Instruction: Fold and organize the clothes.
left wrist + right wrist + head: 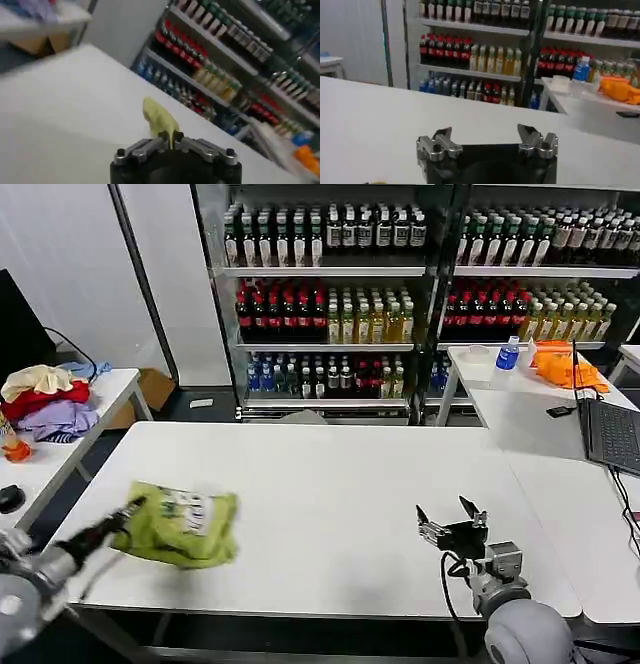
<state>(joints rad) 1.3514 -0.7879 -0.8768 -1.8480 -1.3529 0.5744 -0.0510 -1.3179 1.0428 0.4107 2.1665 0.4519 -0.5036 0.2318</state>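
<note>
The lime T-shirt (185, 526) is held in the air above the white table (330, 484) at its front left, its white print facing up. My left gripper (133, 509) is shut on the shirt's left edge. In the left wrist view a fold of the lime shirt (160, 120) sticks up from between the closed jaws of that gripper (172, 141). My right gripper (452, 517) hovers open over the front right of the table, well away from the shirt. In the right wrist view the right gripper (487, 135) has its fingers spread wide with nothing between them.
A heap of cream, red and lilac garments (45, 399) sits on a side table at the left. An orange cloth (565, 367), a water bottle (507, 356) and a laptop (612, 434) occupy the right tables. Shelves of bottles (330, 294) stand behind.
</note>
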